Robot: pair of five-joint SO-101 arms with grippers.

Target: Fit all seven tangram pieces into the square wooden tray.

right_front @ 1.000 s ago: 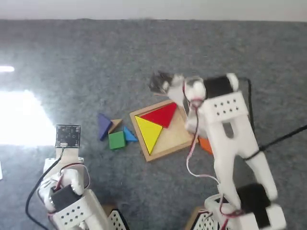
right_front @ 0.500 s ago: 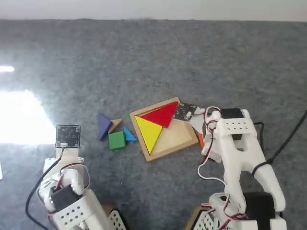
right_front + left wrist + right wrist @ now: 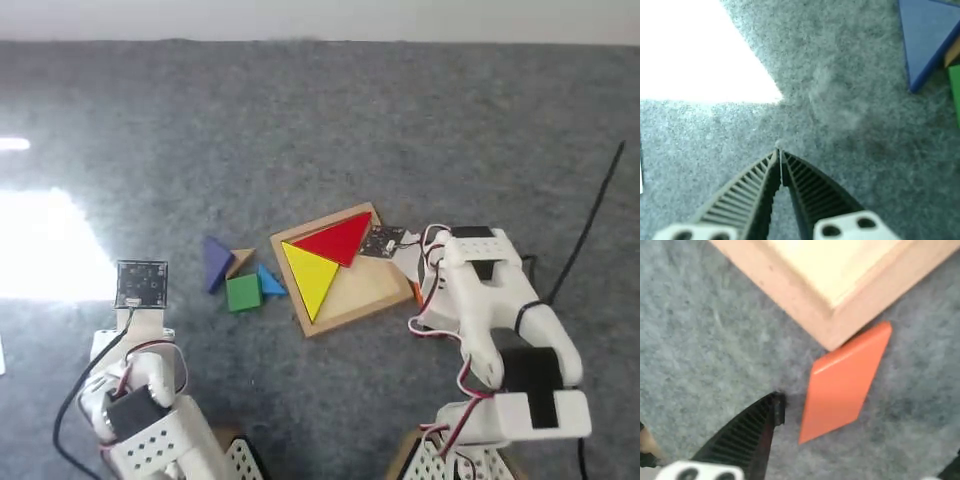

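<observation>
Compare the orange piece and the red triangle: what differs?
The orange piece is a four-sided parallelogram; the red triangle has three sides. The orange piece lies on the carpet outside the tray, by its corner; the red triangle sits inside it. Both are flat tangram pieces.

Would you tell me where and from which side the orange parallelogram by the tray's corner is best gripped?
Probably across its two side edges at mid-length, coming straight down. The orange parallelogram lies flat on the carpet, so only its thin edges offer purchase, and one end lies close to the tray corner, leaving a finger little room there. The right gripper is open.
</observation>
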